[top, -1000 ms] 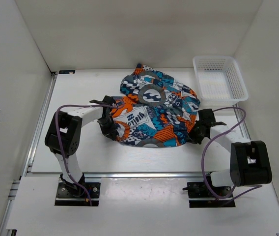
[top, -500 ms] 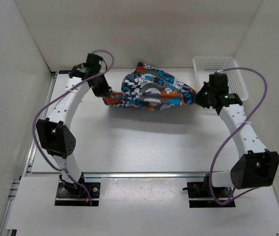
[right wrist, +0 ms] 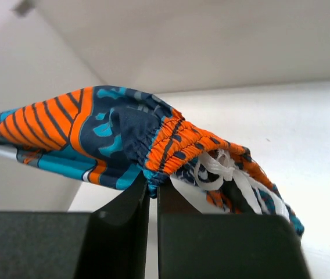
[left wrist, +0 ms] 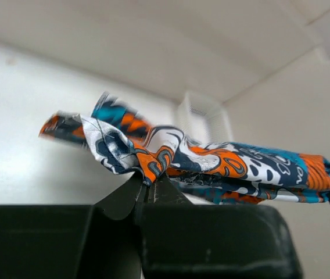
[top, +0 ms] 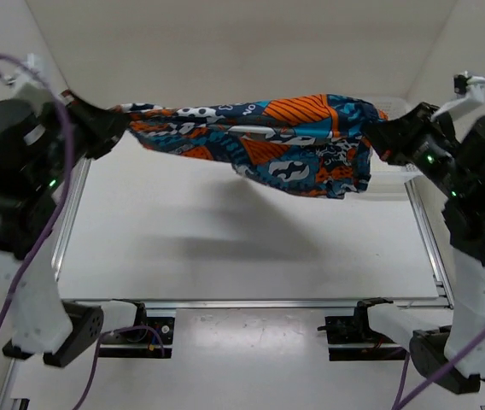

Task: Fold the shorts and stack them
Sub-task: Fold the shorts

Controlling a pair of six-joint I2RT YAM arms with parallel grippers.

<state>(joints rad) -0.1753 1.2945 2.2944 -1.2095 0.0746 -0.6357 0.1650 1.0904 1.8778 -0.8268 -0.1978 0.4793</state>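
Shorts taut between left tool, right tool; basket beyond.

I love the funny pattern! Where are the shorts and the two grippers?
shorts (top: 294,111), top external view, orange striped patch near the middle.
left gripper (left wrist: 146,187), left wrist view, between fingertips pinching the fabric.
right gripper (right wrist: 153,187), right wrist view, between fingertips at the waistband.

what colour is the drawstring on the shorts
White drawstring on the shorts, clearest in the right wrist view.
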